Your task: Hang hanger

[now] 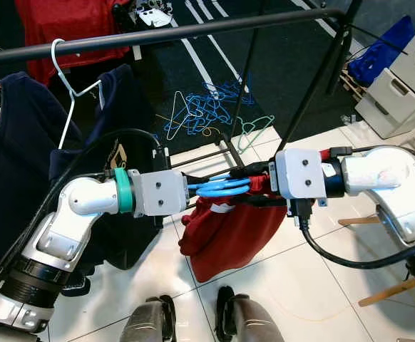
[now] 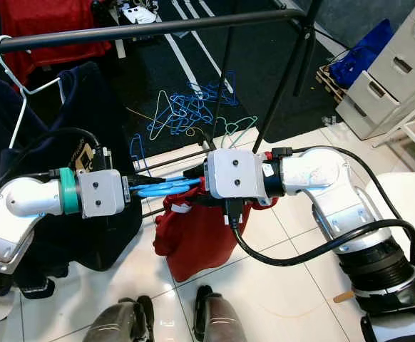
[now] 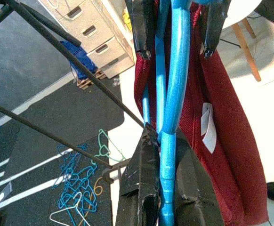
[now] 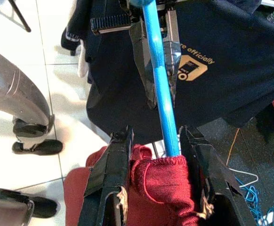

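The left claw (image 1: 193,192) and right claw (image 1: 259,182) face each other, only the left one clamped on the blue hanger (image 1: 218,187) between them; its red garment (image 1: 225,231) hangs just below, the rail (image 1: 193,30) well above.

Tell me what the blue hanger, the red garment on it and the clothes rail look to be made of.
Blue hanger: probably plastic or plastic-coated, smooth and glossy with bright highlights. Red garment: knitted fabric, soft folds and a ribbed hem near the right gripper. Clothes rail: likely metal tube, matte black, thin and straight.
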Tool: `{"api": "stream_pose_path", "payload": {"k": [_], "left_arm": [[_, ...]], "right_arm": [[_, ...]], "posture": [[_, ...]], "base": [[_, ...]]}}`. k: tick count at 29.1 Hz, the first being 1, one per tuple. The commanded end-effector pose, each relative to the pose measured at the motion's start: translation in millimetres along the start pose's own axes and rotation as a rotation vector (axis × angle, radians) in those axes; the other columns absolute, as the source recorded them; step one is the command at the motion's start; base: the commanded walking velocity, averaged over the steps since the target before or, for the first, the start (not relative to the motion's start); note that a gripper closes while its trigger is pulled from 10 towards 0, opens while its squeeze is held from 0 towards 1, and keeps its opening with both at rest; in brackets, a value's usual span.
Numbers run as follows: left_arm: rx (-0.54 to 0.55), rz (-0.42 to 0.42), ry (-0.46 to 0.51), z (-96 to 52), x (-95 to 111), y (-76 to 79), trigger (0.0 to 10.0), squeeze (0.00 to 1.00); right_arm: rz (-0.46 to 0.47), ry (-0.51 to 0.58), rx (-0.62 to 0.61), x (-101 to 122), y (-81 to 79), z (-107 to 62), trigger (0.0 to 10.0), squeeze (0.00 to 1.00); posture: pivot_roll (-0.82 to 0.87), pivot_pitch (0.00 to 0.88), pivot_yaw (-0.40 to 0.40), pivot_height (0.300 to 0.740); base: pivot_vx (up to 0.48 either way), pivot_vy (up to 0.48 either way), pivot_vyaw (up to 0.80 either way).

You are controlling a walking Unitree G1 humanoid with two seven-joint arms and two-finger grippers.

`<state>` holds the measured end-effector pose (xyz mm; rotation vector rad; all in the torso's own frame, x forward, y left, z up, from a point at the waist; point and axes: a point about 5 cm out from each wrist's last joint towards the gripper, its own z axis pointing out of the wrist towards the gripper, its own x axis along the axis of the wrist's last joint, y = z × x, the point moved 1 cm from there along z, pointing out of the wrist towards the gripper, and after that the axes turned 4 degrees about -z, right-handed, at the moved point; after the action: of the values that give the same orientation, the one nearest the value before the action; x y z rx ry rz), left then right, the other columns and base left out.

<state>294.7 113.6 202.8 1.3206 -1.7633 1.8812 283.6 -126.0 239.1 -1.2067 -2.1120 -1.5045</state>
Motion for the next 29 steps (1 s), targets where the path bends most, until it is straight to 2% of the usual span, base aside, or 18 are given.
{"api": "stream_pose_path", "payload": {"k": [1, 5, 9, 10, 18, 19, 25, 29], "left_arm": [[0.006, 0.055, 0.096, 3.3, 18.9, -4.9, 10.0, 0.0], [0.01, 0.061, 0.099, 3.8, 19.7, -5.6, 10.0, 0.0], [0.013, 0.069, 0.104, 4.1, 21.4, -8.1, 10.0, 0.0], [0.011, 0.071, 0.104, 4.1, 21.2, -7.4, 10.0, 0.0], [0.006, 0.075, 0.101, 4.1, 19.9, -4.9, 10.0, 0.0], [0.005, 0.074, 0.102, 4.8, 20.0, -4.2, 10.0, 0.0], [0.004, 0.073, 0.103, 5.4, 20.1, -3.7, 10.0, 0.0], [0.004, 0.069, 0.104, 5.9, 19.8, -2.2, 10.0, 0.0]], "right_arm": [[0.006, 0.023, 0.088, -1.2, -12.1, 7.9, 0.0, 0.0], [0.004, 0.027, 0.076, -0.9, -11.2, 7.3, 0.0, 0.0], [-0.048, -0.011, 0.056, -2.4, -8.1, 4.6, 0.0, 0.0], [-0.074, -0.04, 0.043, -3.7, -6.1, 3.5, 10.0, 0.0], [-0.123, -0.074, 0.009, -1.7, 0.1, -0.4, 10.0, 0.0], [-0.133, -0.077, 0.014, 1.1, 1.3, -2.1, 10.0, 1.0], [-0.143, -0.074, 0.023, 5.4, 3.3, -4.2, 10.0, 1.0], [-0.152, -0.045, 0.031, 17.2, 10.2, -9.3, 10.0, 1.0]], "posture": [[-0.14, 0.106, 0.032, 0.74], [-0.14, 0.104, 0.033, 0.74], [-0.14, 0.103, 0.034, 0.74], [-0.14, 0.1, 0.033, 0.74], [-0.15, 0.099, 0.035, 0.74], [-0.15, 0.098, 0.033, 0.74], [-0.15, 0.098, 0.032, 0.74], [-0.15, 0.102, 0.028, 0.74]], "base": [[0.0, 0.0, 0.0], [0.0, 0.0, 0.0], [0.0, 0.0, 0.0], [0.0, 0.0, 0.0], [0.0, 0.0, 0.0], [0.0, 0.0, 0.0], [0.0, 0.0, 0.0], [0.0, 0.0, 0.0]]}}
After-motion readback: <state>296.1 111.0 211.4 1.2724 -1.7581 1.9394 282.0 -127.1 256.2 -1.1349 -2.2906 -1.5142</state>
